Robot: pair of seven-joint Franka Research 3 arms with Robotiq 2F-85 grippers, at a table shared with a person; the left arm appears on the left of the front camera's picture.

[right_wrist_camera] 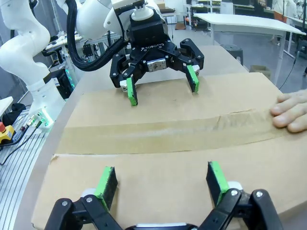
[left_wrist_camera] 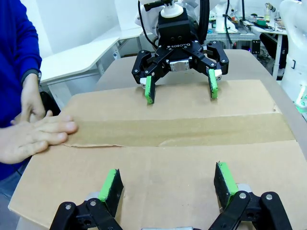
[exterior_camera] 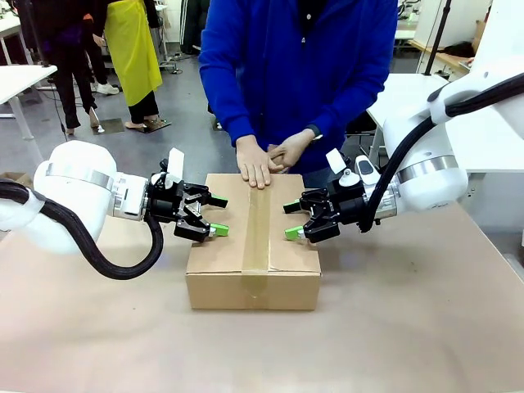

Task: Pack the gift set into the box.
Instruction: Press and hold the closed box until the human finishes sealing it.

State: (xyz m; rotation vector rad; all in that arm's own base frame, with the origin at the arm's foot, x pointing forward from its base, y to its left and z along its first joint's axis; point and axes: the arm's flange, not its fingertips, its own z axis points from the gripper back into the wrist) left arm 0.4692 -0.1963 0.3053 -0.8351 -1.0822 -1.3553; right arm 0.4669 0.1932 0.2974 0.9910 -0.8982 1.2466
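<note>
**Sealed carton between two spread grippers**

Nearest the front camera: bare tan table, stretching to the far side. Beyond, grey floor, white worktables and people standing farther off.

One box, brown corrugated cardboard, at mid-table, flaps closed flat, with a strip of brown tape along the centre seam from front face to far edge. Contents hidden.

Two grippers, facing each other across the carton top. Left gripper over the box's left edge, fingers spread wide, grasping nothing; green pads just above the cardboard. Right gripper over the right edge, likewise spread and empty.

Two hands of one person in a blue top at the far side: one hand flat on the tape's far end, fingers released; the other hand loosely curled beside it, touching it, holding nothing visible
</note>
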